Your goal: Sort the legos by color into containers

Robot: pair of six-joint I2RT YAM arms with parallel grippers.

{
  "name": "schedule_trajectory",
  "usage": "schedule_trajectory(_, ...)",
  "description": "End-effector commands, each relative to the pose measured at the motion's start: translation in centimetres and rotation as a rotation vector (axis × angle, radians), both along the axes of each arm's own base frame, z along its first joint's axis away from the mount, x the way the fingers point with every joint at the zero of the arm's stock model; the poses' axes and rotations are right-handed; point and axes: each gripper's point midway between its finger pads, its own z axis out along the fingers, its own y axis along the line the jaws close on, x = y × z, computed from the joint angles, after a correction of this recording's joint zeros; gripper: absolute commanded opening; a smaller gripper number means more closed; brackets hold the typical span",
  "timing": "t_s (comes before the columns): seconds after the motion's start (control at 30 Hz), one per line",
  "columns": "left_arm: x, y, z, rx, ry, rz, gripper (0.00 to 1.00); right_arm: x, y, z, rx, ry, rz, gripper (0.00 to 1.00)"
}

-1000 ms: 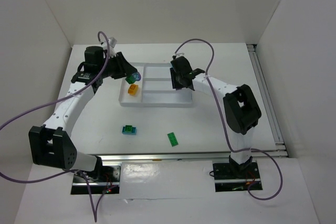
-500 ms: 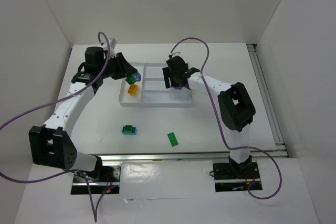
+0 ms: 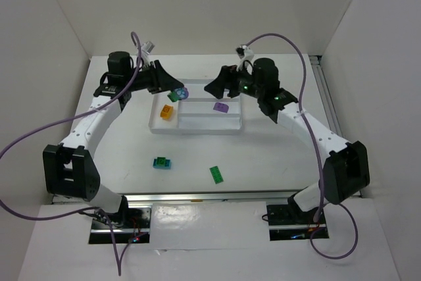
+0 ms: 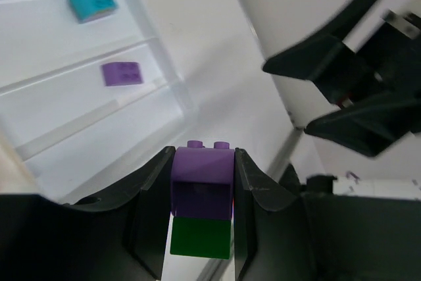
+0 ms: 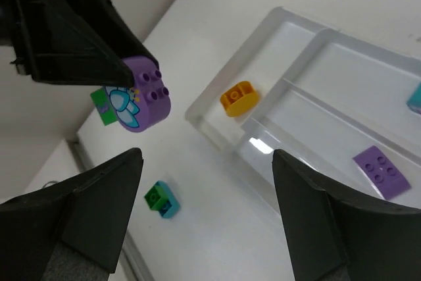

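While hovering above the far left end of the tray [image 3: 197,129], clamping a purple brick [image 4: 200,169] hard in the left gripper [image 3: 177,92], with a green piece [image 4: 200,238] stuck under it. Pinching the pair from both sides, fingers narrow, studs pointing away from the wrist camera. Seeing a pale printed pattern on the brick's rounded face from the right wrist.

Holding the right gripper [image 5: 207,159] wide, with nothing between the fingers. Hanging it above the far edge of the tray, tilted down and facing the left gripper, near it but apart.

Finding three pieces already in the tray:
- orange brick [image 5: 239,97] lying in the upright section at the left end
- purple plate [image 5: 380,170] lying flat, studs up, in the middle long section, toward the right
- teal brick [image 4: 94,2] sitting in the far long section; showing only in the wrist views, hidden in the top view

Finding two more out on the table [image 3: 276,156], on the near side of the tray:
- teal-green stack [image 3: 161,162] sitting left of centre
- green brick [image 3: 216,174] lying flat to the right of the stack, apart from it, slightly nearer the arm bases

Touching neither of those with either gripper.
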Motion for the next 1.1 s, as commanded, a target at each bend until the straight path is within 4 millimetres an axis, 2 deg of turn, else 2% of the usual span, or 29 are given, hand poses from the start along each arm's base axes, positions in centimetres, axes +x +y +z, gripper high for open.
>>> schedule_trajectory(0.0, -2.4, -2.1, 4.4, -0.140, -0.123, -0.272, 0.00, -3.6, 0.7, 1.9, 0.183, 0.003, 0.280, 0.87)
schedule_trajectory(0.07, -3.2, -2.6, 5.5, -0.190, -0.144, -0.343, 0.00, -4.5, 0.9, 2.7, 0.214, -0.001, 0.341, 0.87)
schedule_trajectory(0.13, -3.3, -2.8, 5.1, -0.231, -0.106, -0.348, 0.00, -4.8, 1.6, 3.1, 0.233, -0.005, 0.380, 0.87)
schedule_trajectory(0.27, -3.8, -3.0, 5.9, -0.268, -0.131, -0.401, 0.00, -5.1, 2.5, 4.0, 0.243, -0.039, 0.414, 0.89)
schedule_trajectory(0.33, -3.7, -3.0, 5.6, -0.273, -0.122, -0.409, 0.00, -5.3, 2.9, 3.9, 0.264, -0.029, 0.452, 0.89)
schedule_trajectory(0.37, -3.7, -3.4, 5.1, -0.272, -0.104, -0.416, 0.00, -5.2, 2.9, 4.6, 0.274, -0.046, 0.454, 0.89)
schedule_trajectory(0.53, -3.8, -3.7, 5.1, -0.271, -0.104, -0.414, 0.00, -5.6, 4.3, 4.4, 0.285, -0.021, 0.519, 0.87)
schedule_trajectory(0.63, -3.7, -3.7, 5.2, -0.263, -0.116, -0.416, 0.00, -5.8, 5.0, 5.3, 0.335, -0.028, 0.555, 0.87)
schedule_trajectory(0.67, -3.7, -3.7, 5.2, -0.262, -0.116, -0.416, 0.00, -5.9, 5.5, 4.7, 0.333, -0.013, 0.563, 0.87)
schedule_trajectory(0.83, -3.7, -3.7, 4.9, -0.263, -0.107, -0.415, 0.00, -5.6, 6.1, 4.5, 0.369, 0.000, 0.565, 0.78)
schedule_trajectory(0.9, -4.1, -4.0, 5.2, -0.263, -0.115, -0.426, 0.00, -5.4, 6.3, 5.6, 0.382, -0.032, 0.571, 0.76)
schedule_trajectory(1.07, -4.2, -4.0, 4.6, -0.260, -0.115, -0.426, 0.00, -5.4, 6.8, 6.1, 0.411, -0.026, 0.585, 0.67)
